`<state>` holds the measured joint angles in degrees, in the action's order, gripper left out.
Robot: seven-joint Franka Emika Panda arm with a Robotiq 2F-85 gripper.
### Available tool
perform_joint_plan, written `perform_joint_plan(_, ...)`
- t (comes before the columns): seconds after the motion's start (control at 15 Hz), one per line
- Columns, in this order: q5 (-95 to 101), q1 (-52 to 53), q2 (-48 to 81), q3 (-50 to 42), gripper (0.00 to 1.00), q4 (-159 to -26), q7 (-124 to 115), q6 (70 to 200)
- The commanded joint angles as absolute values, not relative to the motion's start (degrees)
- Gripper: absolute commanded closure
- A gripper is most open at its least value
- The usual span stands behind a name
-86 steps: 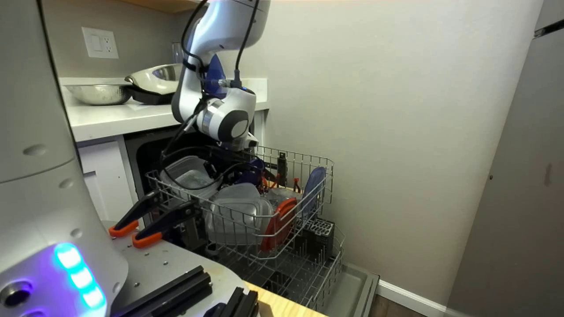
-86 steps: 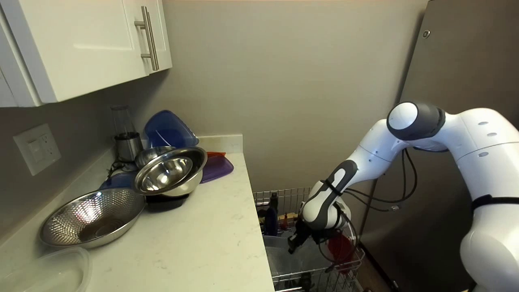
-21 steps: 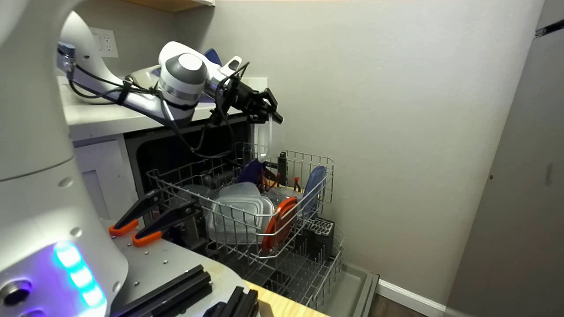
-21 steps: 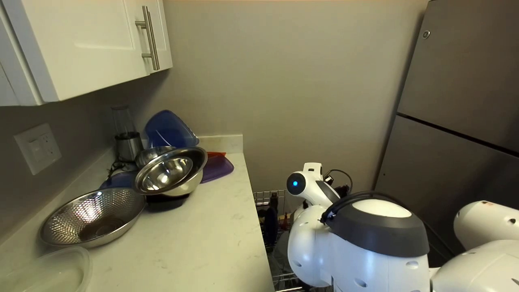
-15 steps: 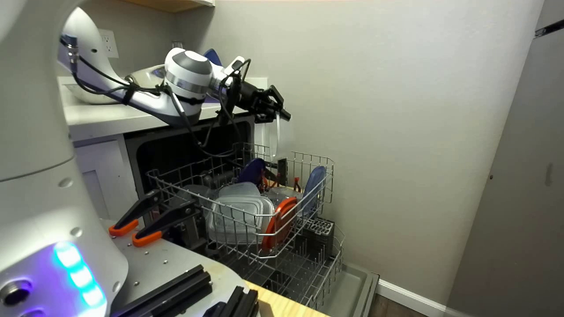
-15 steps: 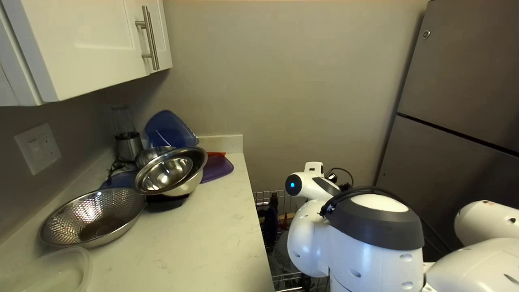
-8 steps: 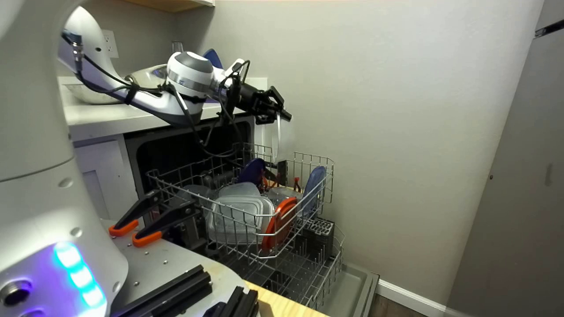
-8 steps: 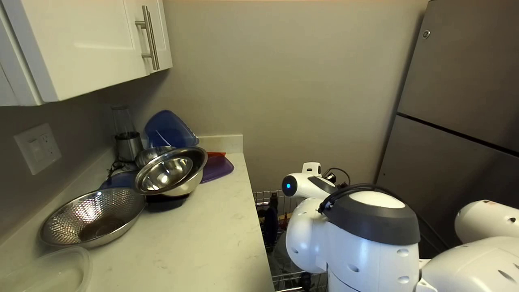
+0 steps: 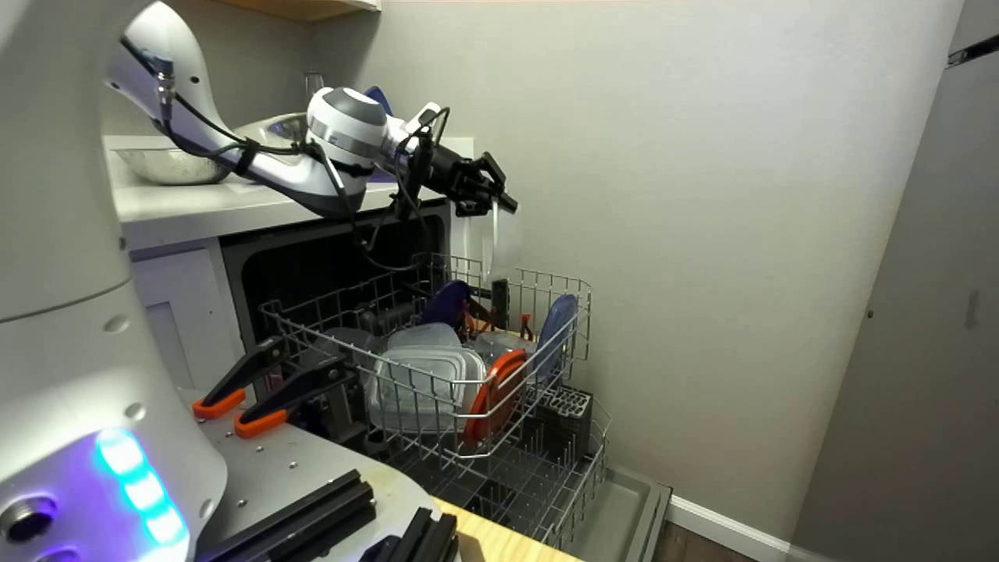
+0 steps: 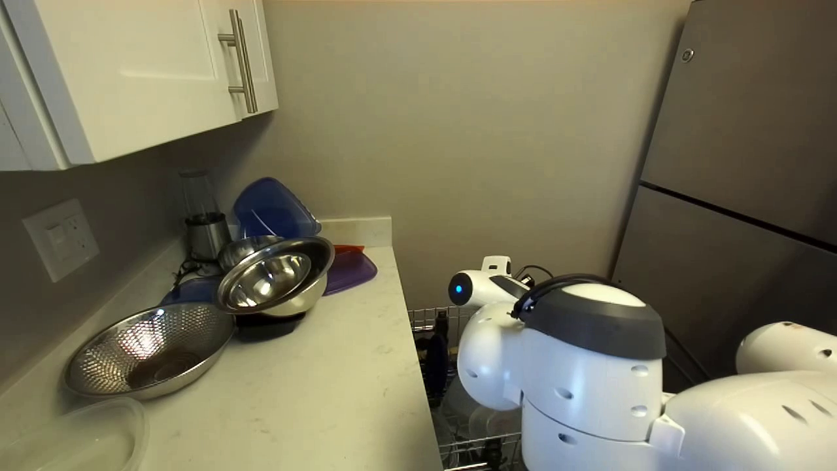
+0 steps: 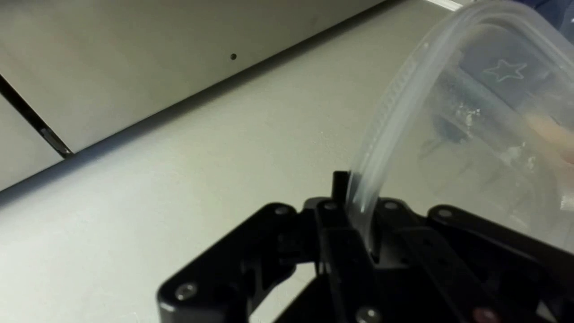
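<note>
- Gripper (image 11: 362,204): fingers close together, with only the rim of a tub (image 11: 484,134) pinched between them.
- Tub: clear plastic, marked with a star; hangs on edge from the fingertips, seen above the far part of the rack (image 9: 468,382) in an exterior view; whether they touch cannot be told.
- Rack: wire; contents include clear boxes (image 9: 428,375), a red lid (image 9: 495,398) and a blue lid (image 9: 557,332), both lids on edge.
- Counter (image 10: 353,366): colander (image 10: 153,353), steel bowls (image 10: 271,281), tilted; purple lid (image 10: 350,271) beside them.
</note>
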<state>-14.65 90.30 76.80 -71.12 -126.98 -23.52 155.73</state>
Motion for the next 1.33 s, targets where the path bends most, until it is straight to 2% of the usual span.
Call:
perform_joint_plan(0.0,-11.4,83.88,69.32,-70.68,0.96,-124.45,-21.53,154.62)
perform_joint_plan(0.6,-6.44,70.17,60.88,-63.45,0.96,-114.96,-22.58,150.8)
perform_joint_plan(0.93,-2.83,68.24,58.77,-57.8,0.96,-112.81,-23.63,150.42)
perform_joint_plan(1.27,0.57,69.32,59.81,-56.85,0.96,-113.35,-26.24,149.08)
